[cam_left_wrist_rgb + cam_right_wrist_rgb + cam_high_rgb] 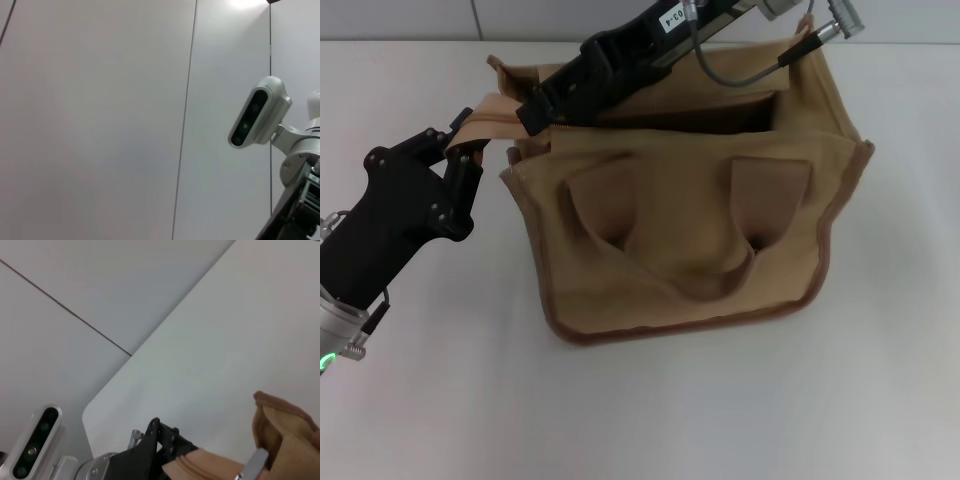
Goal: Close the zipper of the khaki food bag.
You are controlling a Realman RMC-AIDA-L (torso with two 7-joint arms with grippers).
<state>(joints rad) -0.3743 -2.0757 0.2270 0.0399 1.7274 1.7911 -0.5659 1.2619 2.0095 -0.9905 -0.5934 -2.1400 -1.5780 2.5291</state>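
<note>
The khaki food bag (690, 250) stands in the middle of the white table, handles facing me. Its top is open, with a dark gap (720, 115) along the zipper (495, 118). My left gripper (460, 150) is at the bag's left end, shut on the tan fabric tab at the zipper's end. My right gripper (532, 112) reaches across the bag's top from the back right and is shut at the zipper's left end, on the pull tab. The right wrist view shows the silver pull tab (252, 465), the tan zipper end (200, 465) and the left gripper's black fingers (160, 447).
The white table (880, 400) runs all around the bag and ends at a grey wall behind. The right arm and its cables (740, 50) hang over the bag's back edge. The left wrist view shows only wall panels and part of my right arm with its wrist camera (260, 117).
</note>
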